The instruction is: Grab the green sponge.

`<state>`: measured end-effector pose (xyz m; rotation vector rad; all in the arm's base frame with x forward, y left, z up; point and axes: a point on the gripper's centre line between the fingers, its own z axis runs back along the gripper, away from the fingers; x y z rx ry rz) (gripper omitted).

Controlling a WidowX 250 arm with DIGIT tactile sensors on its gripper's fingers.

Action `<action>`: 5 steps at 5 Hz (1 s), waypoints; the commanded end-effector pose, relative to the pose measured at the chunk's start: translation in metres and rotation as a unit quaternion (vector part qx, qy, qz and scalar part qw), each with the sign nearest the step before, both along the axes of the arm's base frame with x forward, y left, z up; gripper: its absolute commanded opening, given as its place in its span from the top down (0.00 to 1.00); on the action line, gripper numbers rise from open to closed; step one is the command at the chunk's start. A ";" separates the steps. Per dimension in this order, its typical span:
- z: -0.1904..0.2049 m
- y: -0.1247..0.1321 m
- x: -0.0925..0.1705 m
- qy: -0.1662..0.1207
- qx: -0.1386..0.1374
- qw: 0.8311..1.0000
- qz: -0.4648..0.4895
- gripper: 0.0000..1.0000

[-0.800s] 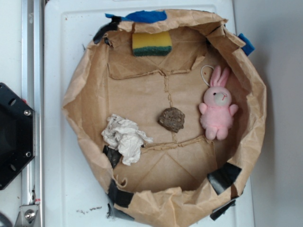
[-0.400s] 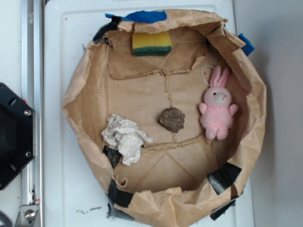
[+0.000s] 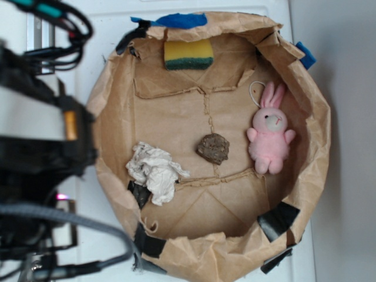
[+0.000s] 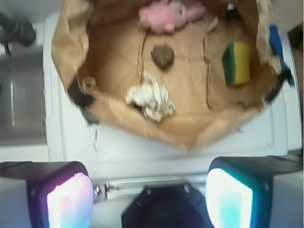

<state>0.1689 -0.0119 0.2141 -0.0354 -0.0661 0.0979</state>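
Arm [image 3: 41,147] newly arrived, blurry, foam green sponge [image 3: 188,54] untouched

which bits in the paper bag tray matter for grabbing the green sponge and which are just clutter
For the job:
- green sponge, against the far wall of the paper tray
- gripper, jaws wide apart, outside the tray and not yet at the sponge

Just lying about:
- pink bunny
- brown rock
- crumpled white paper
- blue tape and black tape on the rim
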 end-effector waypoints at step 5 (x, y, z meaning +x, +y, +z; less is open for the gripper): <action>-0.079 0.037 0.078 -0.006 -0.062 0.997 0.040 0.00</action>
